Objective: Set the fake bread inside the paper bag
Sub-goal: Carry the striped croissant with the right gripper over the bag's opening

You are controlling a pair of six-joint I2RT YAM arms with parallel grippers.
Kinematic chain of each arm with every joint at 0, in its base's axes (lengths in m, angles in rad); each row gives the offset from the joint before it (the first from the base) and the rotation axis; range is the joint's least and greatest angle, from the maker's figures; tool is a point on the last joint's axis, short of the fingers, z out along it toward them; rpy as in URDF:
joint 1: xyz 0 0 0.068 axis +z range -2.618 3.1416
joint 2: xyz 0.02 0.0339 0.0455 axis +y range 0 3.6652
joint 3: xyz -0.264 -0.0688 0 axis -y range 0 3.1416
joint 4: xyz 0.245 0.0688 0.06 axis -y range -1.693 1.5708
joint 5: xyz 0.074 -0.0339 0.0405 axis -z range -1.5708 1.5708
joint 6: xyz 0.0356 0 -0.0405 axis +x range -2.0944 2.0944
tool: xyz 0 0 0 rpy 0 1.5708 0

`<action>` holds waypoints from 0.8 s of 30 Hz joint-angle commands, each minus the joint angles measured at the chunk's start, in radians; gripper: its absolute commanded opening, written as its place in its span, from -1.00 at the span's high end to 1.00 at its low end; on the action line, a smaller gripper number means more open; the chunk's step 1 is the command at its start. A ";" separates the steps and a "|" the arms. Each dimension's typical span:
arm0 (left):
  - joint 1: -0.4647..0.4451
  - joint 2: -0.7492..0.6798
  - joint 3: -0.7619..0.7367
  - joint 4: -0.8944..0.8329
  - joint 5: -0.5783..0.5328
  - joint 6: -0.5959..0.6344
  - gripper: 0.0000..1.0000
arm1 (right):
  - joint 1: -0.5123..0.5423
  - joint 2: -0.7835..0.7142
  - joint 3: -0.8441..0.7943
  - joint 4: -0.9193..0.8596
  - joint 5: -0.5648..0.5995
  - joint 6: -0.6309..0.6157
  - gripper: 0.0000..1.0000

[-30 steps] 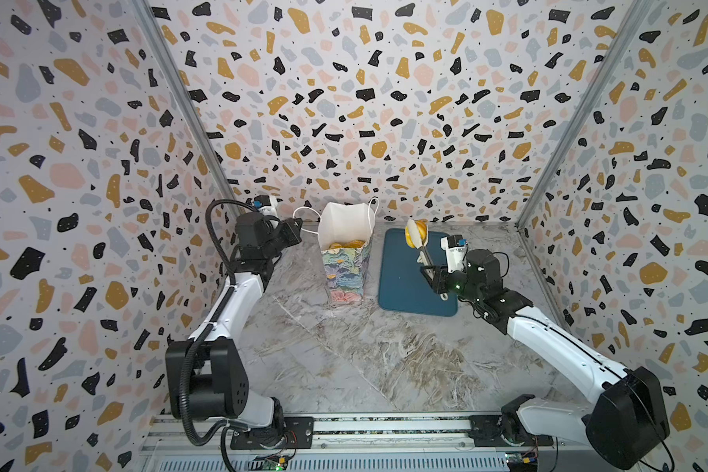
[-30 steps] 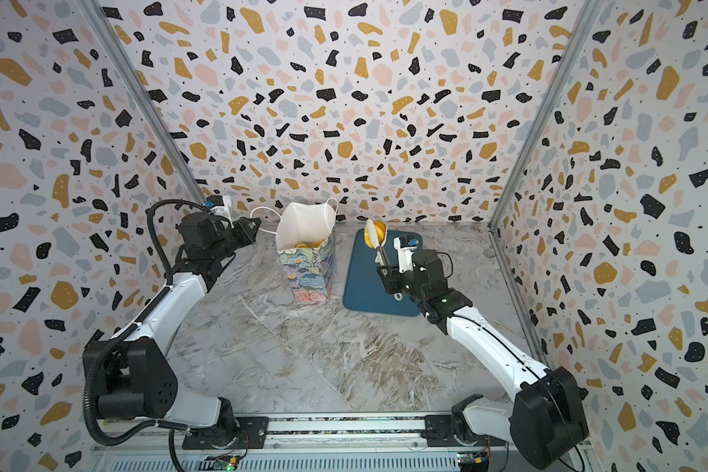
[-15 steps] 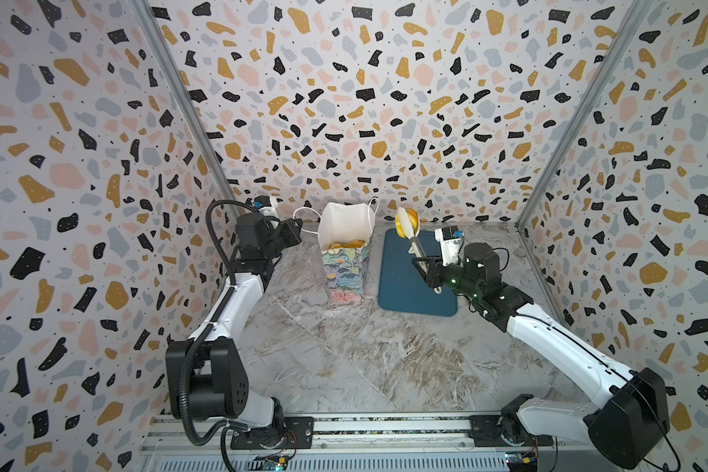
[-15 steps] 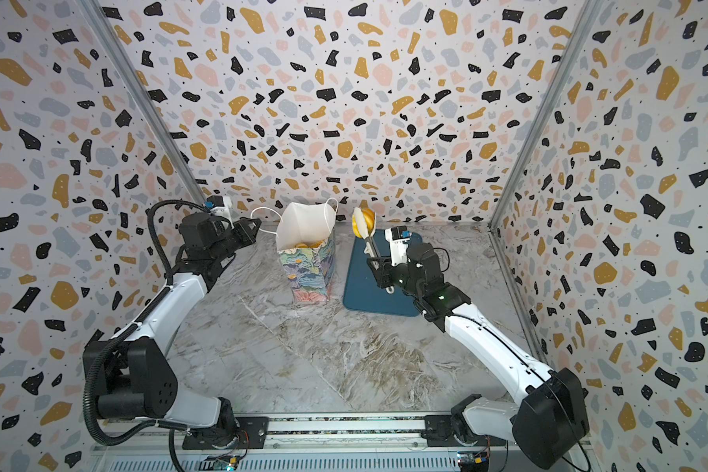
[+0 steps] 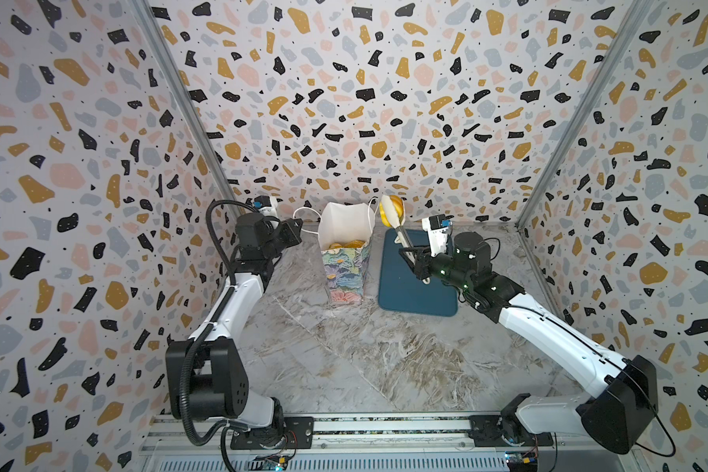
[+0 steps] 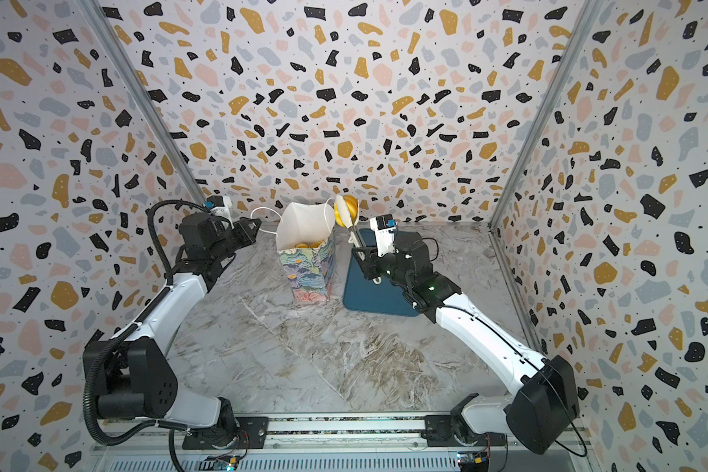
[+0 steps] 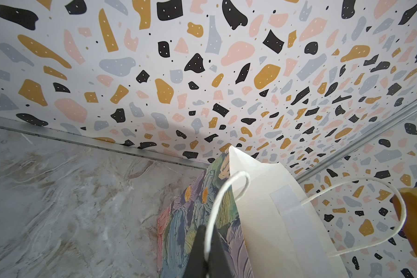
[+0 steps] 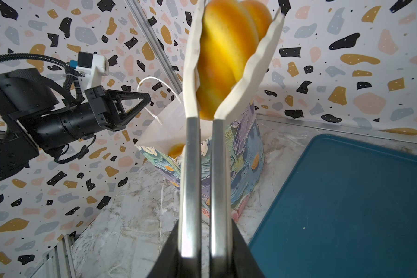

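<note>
— On the marbled grey tabletop [image 5: 344,359], what do we take first?

— We take the flat dark-blue rectangular tray [image 5: 419,304]. Just left of it, not touching, stands the tall floral-printed paper bag [image 5: 346,280], upright, its white mouth open.

— And the grippers?

— Our right gripper [image 5: 413,259] is clamped on a pair of metal tongs with white tips [image 8: 190,168], its fingers squeezed nearly together around the two steel bars. Our left gripper [image 7: 208,240] has its fingers fully closed, pinching the bag's white cord loop handle [image 7: 241,172] on the side away from the tray.

— Where is the bread?

— We see one striped golden-brown toy roll [image 8: 222,55] caught between the tong tips. It is held in the air just beside the bag's top rim on the tray side, not inside. Smaller golden pieces of fake bread [image 5: 346,244] lie down in the bag; we cannot count them.
</note>
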 commanded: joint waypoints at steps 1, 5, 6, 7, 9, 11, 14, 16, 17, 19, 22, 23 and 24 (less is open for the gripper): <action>-0.005 -0.012 -0.009 0.045 0.012 -0.004 1.00 | 0.020 -0.001 0.077 0.046 0.007 -0.030 0.61; -0.005 -0.010 -0.009 0.045 0.013 -0.004 1.00 | 0.044 0.023 0.117 0.035 0.013 -0.047 0.62; -0.005 -0.011 -0.009 0.044 0.013 -0.003 1.00 | 0.048 0.030 0.127 0.032 0.013 -0.049 0.61; -0.005 -0.012 -0.010 0.044 0.013 -0.003 1.00 | 0.054 0.038 0.141 0.026 0.013 -0.054 0.61; -0.005 -0.012 -0.009 0.044 0.013 -0.001 1.00 | 0.065 0.056 0.165 0.016 0.012 -0.062 0.61; -0.005 -0.012 -0.009 0.045 0.012 -0.002 1.00 | 0.075 0.079 0.191 0.000 0.009 -0.069 0.61; -0.005 -0.012 -0.010 0.044 0.012 -0.001 1.00 | 0.093 0.110 0.224 -0.020 0.006 -0.082 0.61; -0.005 -0.011 -0.008 0.045 0.012 -0.001 1.00 | 0.103 0.128 0.243 -0.032 0.007 -0.089 0.61; -0.005 -0.012 -0.009 0.045 0.012 -0.002 1.00 | 0.107 0.138 0.256 -0.038 0.007 -0.094 0.62; -0.005 -0.013 -0.009 0.045 0.013 -0.001 1.00 | 0.117 0.157 0.277 -0.055 0.007 -0.101 0.62; -0.005 -0.013 -0.008 0.043 0.012 -0.002 1.00 | 0.128 0.185 0.310 -0.085 0.006 -0.112 0.61; -0.005 -0.013 -0.009 0.043 0.012 -0.001 1.00 | 0.130 0.192 0.321 -0.095 0.007 -0.117 0.62; -0.005 -0.013 -0.008 0.044 0.012 -0.001 1.00 | 0.133 0.202 0.333 -0.107 0.007 -0.119 0.61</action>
